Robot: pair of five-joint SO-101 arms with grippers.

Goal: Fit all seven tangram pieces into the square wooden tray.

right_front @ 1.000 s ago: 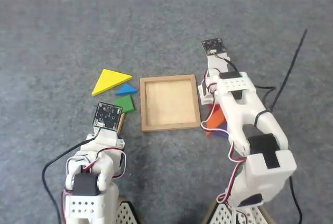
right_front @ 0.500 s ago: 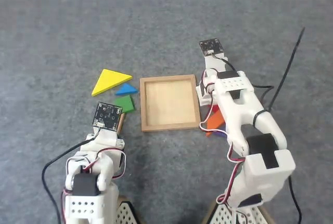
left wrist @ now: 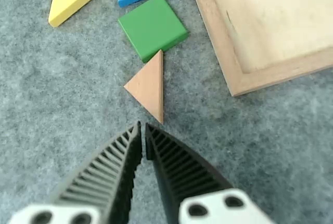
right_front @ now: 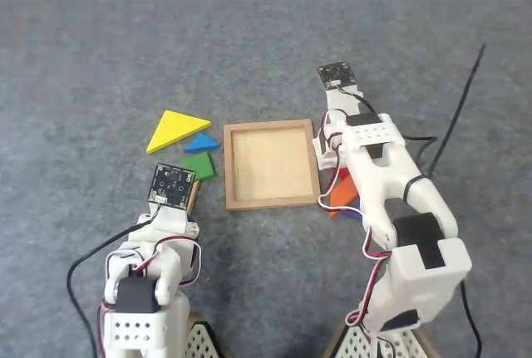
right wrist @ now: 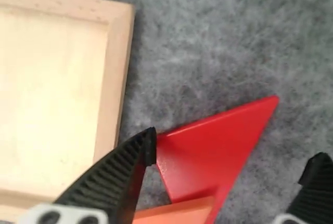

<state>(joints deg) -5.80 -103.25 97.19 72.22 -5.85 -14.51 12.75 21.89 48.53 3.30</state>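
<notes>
The square wooden tray (right_front: pixel 271 203) lies mid-table with nothing inside it. Left of it are a yellow triangle (right_front: pixel 176 129), a blue triangle (right_front: pixel 201 142) and a green square (right_front: pixel 199 165). A small tan triangle (left wrist: pixel 148 86) points at the green square (left wrist: pixel 152 26). Just short of the tan triangle's near tip, my left gripper (left wrist: pixel 142 128) is shut and holds nothing. My right gripper (right wrist: pixel 232 157) is open low over a red triangle (right wrist: pixel 213 141), beside the tray's right rim (right wrist: pixel 117 78). One of its fingertips (right wrist: pixel 148 143) sits at the triangle's edge. An orange piece (right wrist: pixel 177 216) lies against the red one.
The right arm (right_front: pixel 366 138) covers most of the pieces right of the tray; an orange piece (right_front: pixel 342 196) and a dark blue edge (right_front: pixel 354 211) peek out. A black cable (right_front: pixel 461 117) runs along the far right. Grey carpet surrounds everything.
The right arm has opened its gripper slightly wider. The left arm and the pieces on the left have not moved.
</notes>
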